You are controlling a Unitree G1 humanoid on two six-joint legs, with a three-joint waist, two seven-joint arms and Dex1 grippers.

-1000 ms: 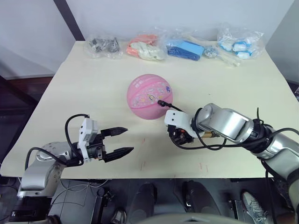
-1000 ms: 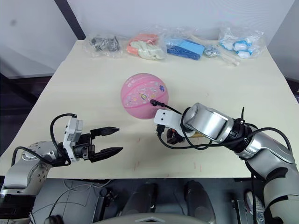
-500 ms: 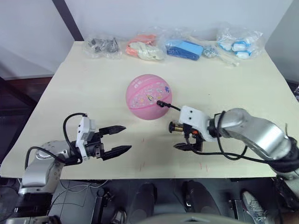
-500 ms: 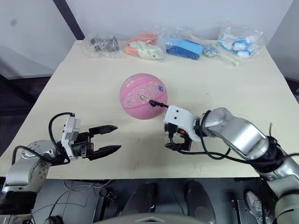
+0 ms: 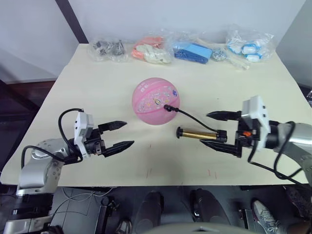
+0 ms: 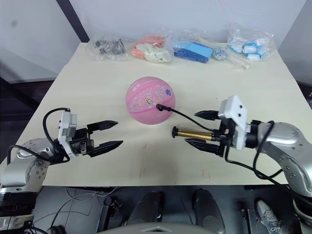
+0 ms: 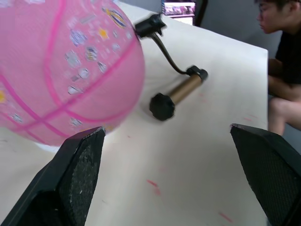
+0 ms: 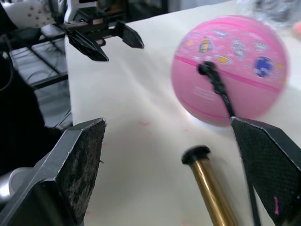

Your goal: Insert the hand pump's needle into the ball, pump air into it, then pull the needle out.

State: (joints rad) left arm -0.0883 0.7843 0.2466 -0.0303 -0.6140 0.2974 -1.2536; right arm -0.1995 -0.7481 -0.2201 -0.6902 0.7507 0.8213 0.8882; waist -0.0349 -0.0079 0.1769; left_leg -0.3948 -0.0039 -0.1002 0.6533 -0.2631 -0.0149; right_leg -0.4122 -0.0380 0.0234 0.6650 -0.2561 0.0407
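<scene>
Both claws gape, grasping nothing: left claw (image 5: 118, 135), right claw (image 5: 214, 129). Hand pump (image 5: 201, 133) lies along 3–9 o'clock on the tabletop (image 5: 97, 87), hose reaching the ball (image 5: 156, 101) at 10 o'clock. Left wrist view adds a seated person (image 7: 282, 56).

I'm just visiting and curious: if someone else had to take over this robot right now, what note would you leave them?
Left gripper: jaws open, holding nothing, hovering left of the ball.
Right gripper: jaws open above the hose end of the hand pump, not gripping it.
The pump lies on the table; its hose runs to the ball's valve.
Done: needle looks inserted.
Left: pump air, then pull the needle out.
</scene>
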